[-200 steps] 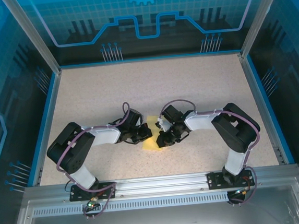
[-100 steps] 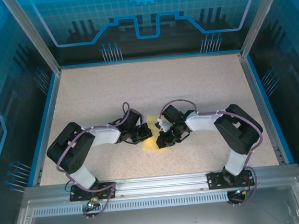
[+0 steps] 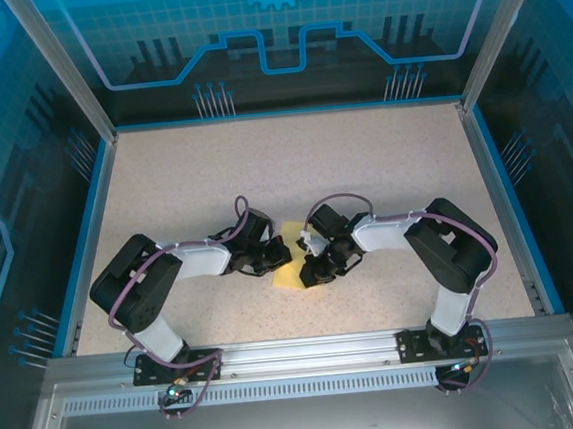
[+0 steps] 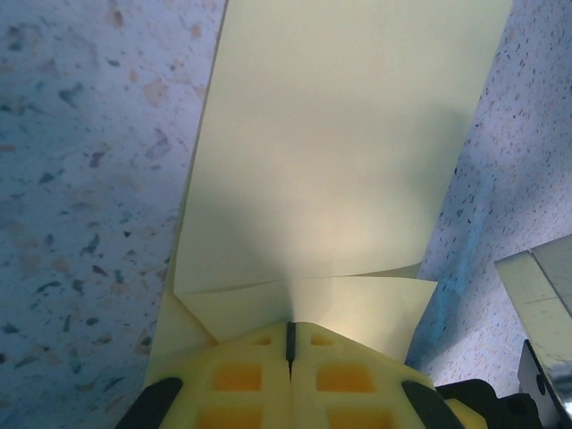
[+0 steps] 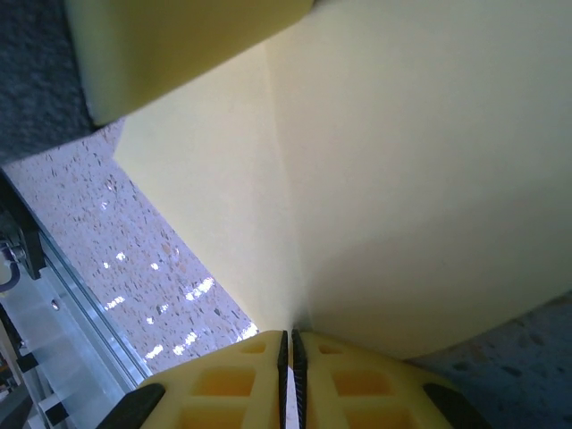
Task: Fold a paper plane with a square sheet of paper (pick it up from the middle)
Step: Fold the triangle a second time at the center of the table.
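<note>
We see the thin pale yellow sheet of paper [image 3: 291, 275] lying on the speckled beige counter [image 3: 292, 164], near the front edge and about midway between the two arm bases. In the overhead view both black arms bend inward and meet over it. The left hand [image 3: 273, 259] comes in from the left side and the right hand [image 3: 312, 264] from the right, so most of the sheet is covered and a small yellow patch shows between and below them.

From the left wrist camera, the left hand [image 4: 288, 345] has its two yellow fingertips pressed together with a thin dark seam between them. The sheet of paper [image 4: 349, 152] runs out from that seam and away across the counter [image 4: 80, 179]. We read this hand as closed on the near edge of the sheet. A folded flap lies across the sheet just ahead of the fingertips, its crease running side to side.

From the right wrist camera, the right hand [image 5: 288, 345] is slightly open, fingertips close but not shut, and the sheet [image 5: 420, 170] spreads out ahead of them, so it does not yet grip the paper. A crease runs up the sheet from the fingertips. A pale yellow block [image 5: 170, 45] overlaps the sheet at the top left. We cannot tell for certain what it is.
</note>
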Motion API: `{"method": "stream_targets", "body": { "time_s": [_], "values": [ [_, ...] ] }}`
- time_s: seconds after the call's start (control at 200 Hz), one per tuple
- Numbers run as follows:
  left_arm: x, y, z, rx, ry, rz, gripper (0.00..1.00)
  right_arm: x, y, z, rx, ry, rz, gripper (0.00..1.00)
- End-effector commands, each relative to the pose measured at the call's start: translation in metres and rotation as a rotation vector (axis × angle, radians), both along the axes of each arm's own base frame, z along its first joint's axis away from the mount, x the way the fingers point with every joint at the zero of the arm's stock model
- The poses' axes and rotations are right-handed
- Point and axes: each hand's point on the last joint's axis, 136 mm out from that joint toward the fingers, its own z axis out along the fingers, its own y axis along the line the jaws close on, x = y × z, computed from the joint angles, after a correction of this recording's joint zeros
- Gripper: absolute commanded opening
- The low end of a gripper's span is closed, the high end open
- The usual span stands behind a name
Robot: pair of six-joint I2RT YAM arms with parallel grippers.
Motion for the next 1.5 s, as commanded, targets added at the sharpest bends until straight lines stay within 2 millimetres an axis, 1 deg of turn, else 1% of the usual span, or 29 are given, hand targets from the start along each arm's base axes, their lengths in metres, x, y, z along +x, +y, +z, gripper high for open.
{"method": "stream_targets", "body": {
  "time_s": [0.0, 0.045, 0.19, 0.285, 0.575, 0.75, 0.8, 0.875, 0.98, 1.02, 1.085, 1.135, 1.265, 1.37, 1.38, 1.395, 1.495],
  "values": [
    [-0.03, 0.03, -0.044, 0.157, 0.131, 0.039, 0.0, -0.011, -0.006, -0.011, -0.038, 0.04, 0.017, 0.14],
    [-0.03, 0.03, -0.044, 0.158, 0.129, 0.039, 0.0, -0.011, -0.004, -0.007, -0.022, 0.035, 0.018, 0.14],
    [-0.03, 0.03, -0.044, 0.158, 0.129, 0.038, 0.0, -0.007, 0.0, 0.018, 0.029, -0.022, 0.017, 0.14],
    [-0.03, 0.03, -0.044, 0.159, 0.128, 0.04, 0.0, -0.008, 0.0, 0.025, 0.04, -0.035, 0.018, 0.14],
    [-0.031, 0.031, -0.046, 0.162, 0.132, 0.04, 0.0, -0.021, -0.003, 0.001, -0.005, 0.017, 0.035, 0.14],
    [-0.031, 0.031, -0.045, 0.162, 0.132, 0.042, 0.0, -0.02, -0.011, -0.019, -0.076, 0.033, 0.024, 0.13],
    [-0.03, 0.031, -0.045, 0.16, 0.131, 0.042, 0.0, -0.019, -0.01, -0.017, -0.071, 0.035, 0.019, 0.13],
    [-0.03, 0.031, -0.044, 0.16, 0.129, 0.04, 0.0, -0.013, -0.004, -0.001, -0.026, 0.001, 0.016, 0.13],
    [-0.03, 0.031, -0.043, 0.162, 0.128, 0.041, 0.0, -0.002, 0.004, 0.04, 0.075, -0.094, 0.001, 0.13],
    [-0.03, 0.031, -0.043, 0.162, 0.127, 0.039, 0.0, 0.002, 0.005, 0.051, 0.097, -0.121, -0.008, 0.14],
    [-0.03, 0.031, -0.043, 0.163, 0.128, 0.039, 0.0, 0.008, 0.002, 0.059, 0.106, -0.149, -0.022, 0.14],
    [-0.029, 0.03, -0.043, 0.16, 0.126, 0.039, 0.0, 0.011, 0.0, 0.057, 0.09, -0.154, -0.026, 0.14],
    [-0.029, 0.031, -0.043, 0.161, 0.128, 0.042, 0.0, 0.016, 0.002, 0.035, 0.035, -0.105, -0.04, 0.13],
    [-0.03, 0.031, -0.043, 0.161, 0.128, 0.043, 0.0, 0.015, 0.004, 0.02, 0.003, -0.087, -0.054, 0.13],
    [-0.031, 0.031, -0.043, 0.163, 0.129, 0.042, 0.0, 0.021, 0.009, 0.025, 0.012, -0.102, -0.055, 0.13],
    [-0.031, 0.031, -0.043, 0.162, 0.129, 0.042, 0.0, 0.023, 0.011, 0.027, 0.015, -0.108, -0.058, 0.13],
    [-0.031, 0.032, -0.044, 0.165, 0.131, 0.043, 0.0, 0.029, 0.014, 0.022, -0.007, -0.105, -0.078, 0.13]
  ]
}}
